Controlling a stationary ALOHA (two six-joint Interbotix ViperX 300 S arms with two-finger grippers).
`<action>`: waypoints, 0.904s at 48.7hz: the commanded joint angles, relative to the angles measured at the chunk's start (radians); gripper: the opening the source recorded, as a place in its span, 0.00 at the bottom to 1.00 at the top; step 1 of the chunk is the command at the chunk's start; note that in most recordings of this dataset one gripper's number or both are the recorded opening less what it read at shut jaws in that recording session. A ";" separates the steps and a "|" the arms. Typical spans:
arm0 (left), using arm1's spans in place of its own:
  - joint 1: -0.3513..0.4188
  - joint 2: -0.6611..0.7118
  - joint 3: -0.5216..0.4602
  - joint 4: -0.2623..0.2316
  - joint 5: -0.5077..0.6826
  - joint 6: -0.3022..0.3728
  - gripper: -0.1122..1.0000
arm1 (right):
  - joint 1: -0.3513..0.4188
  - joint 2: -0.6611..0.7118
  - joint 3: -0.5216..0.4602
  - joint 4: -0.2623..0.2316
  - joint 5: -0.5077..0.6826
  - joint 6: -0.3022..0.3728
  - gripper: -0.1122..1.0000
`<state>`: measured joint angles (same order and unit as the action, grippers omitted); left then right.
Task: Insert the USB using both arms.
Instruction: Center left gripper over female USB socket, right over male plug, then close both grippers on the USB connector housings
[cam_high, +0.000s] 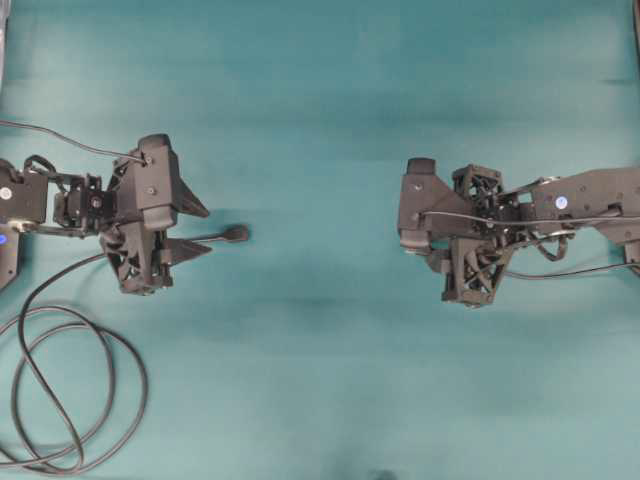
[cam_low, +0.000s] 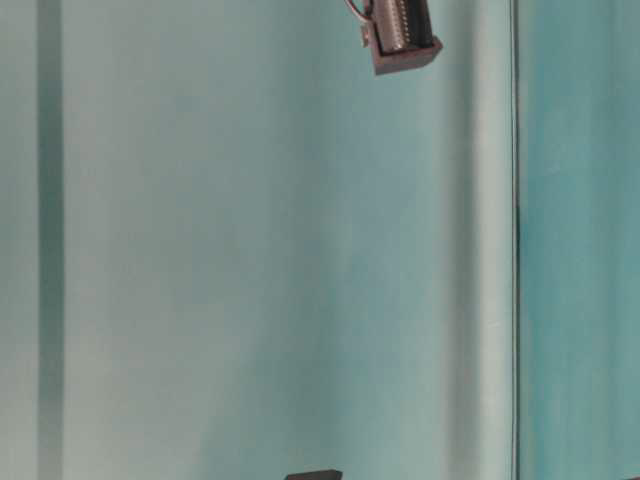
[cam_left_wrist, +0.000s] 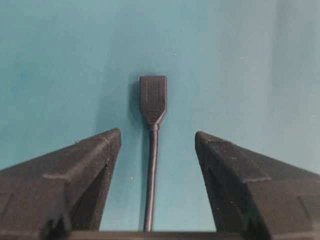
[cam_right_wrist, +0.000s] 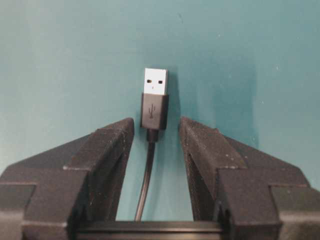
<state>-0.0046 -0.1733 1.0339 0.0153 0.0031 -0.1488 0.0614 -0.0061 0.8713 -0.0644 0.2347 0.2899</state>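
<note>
The USB (cam_right_wrist: 155, 95), a black plug with a silvery metal tip on a thin dark cable, lies on the teal table between the fingertips of my right gripper (cam_right_wrist: 156, 122). The jaws are open, with a narrow gap on each side of the plug. In the overhead view the right wrist block (cam_high: 420, 205) hides the plug. My left gripper (cam_left_wrist: 157, 134) is wide open and straddles the other cable without touching it. That cable's dark wedge-shaped head (cam_left_wrist: 153, 97) lies just beyond the fingertips. It also shows in the overhead view as the wedge head (cam_high: 236, 233), ahead of the left gripper (cam_high: 205, 230).
The long dark cable lies in loose loops (cam_high: 60, 400) on the table at the front left, beside the left arm. Thin cables (cam_high: 560, 270) trail along the right arm. The table-level view shows mostly teal cloth, with a dark boxy part (cam_low: 400, 35) at its top edge and a small dark object at its bottom edge.
</note>
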 joint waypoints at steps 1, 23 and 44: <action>-0.003 -0.006 -0.011 0.003 -0.008 0.014 0.79 | 0.002 0.000 -0.029 -0.002 -0.012 0.002 0.49; -0.005 -0.008 -0.011 0.003 0.009 0.015 0.79 | 0.046 0.026 -0.025 -0.003 0.008 0.009 0.41; -0.005 -0.003 -0.021 0.005 0.035 0.028 0.79 | 0.057 0.026 -0.008 -0.002 0.008 0.015 0.36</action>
<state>-0.0046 -0.1733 1.0339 0.0153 0.0307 -0.1457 0.0982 0.0169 0.8667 -0.0690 0.2439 0.3083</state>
